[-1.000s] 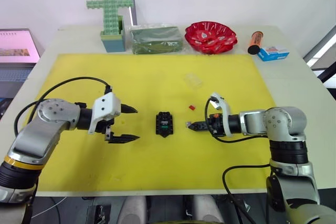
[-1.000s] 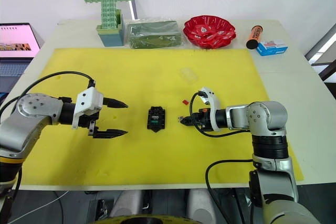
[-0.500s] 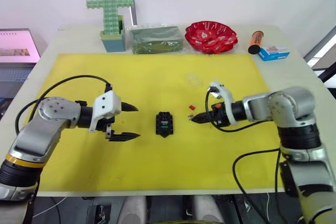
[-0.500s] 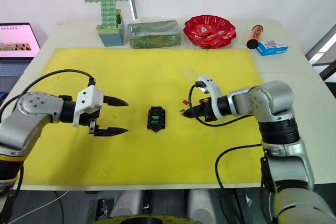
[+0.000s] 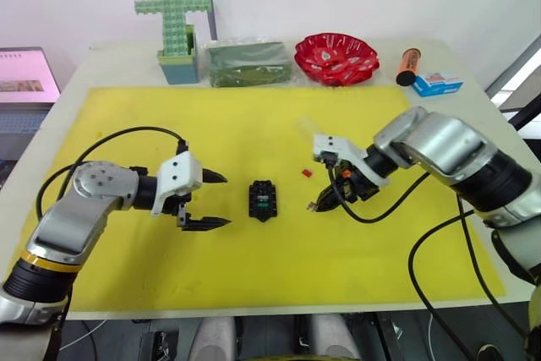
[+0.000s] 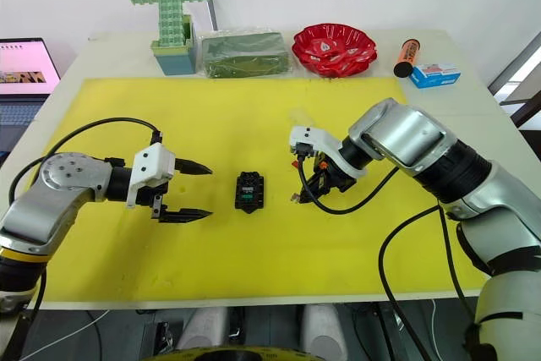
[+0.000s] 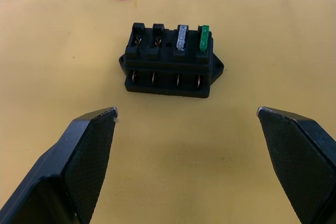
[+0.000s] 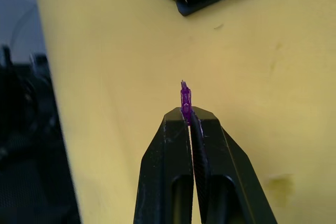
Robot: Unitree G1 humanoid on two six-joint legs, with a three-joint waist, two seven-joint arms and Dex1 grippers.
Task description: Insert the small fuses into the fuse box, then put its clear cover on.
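While clamped between the closed fingers of the right gripper (image 8: pixel 187 116), purple fuse (image 8: pixel 185 97) juts from the tips, raised above the yellow mat (image 5: pixel 254 124) just right of the fuse box (image 5: pixel 264 199). Box at mat centre on the tabletop (image 5: pixel 473 116), grey fuse (image 7: pixel 182 37) and green fuse (image 7: pixel 205 38) seated side by side, two slots bare. Red fuse (image 5: pixel 308 173) loose on mat beyond it; clear cover (image 5: pixel 309 128) farther back. Left gripper (image 5: pixel 208 201) fingers spread wide apart, aimed at box, holding nothing.

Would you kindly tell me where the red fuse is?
The red fuse lies loose on the yellow mat, between the fuse box and the right tool.
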